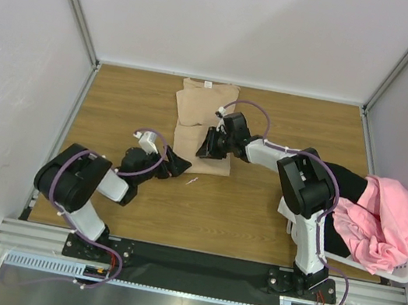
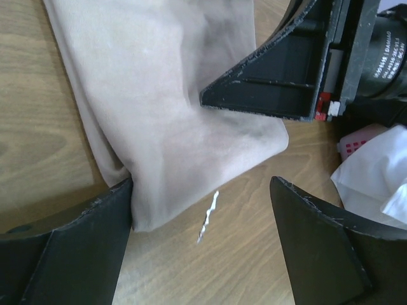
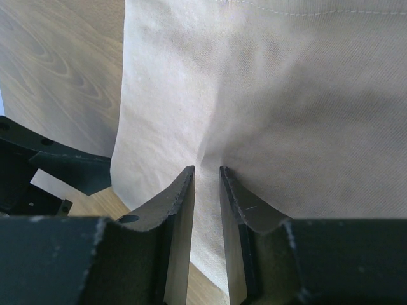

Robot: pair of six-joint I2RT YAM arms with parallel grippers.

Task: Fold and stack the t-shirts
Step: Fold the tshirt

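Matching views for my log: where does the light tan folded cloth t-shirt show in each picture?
Top external: light tan folded cloth t-shirt, centre-back of the brown wooden table.
Left wrist: upper left, down to centre.
Right wrist: fills most of the frame.
Shared landmark: the black right hand, part open at the shirt's cloth, visible in all three.

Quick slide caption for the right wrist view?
Right gripper about to pinch the tan t-shirt on the wooden table.
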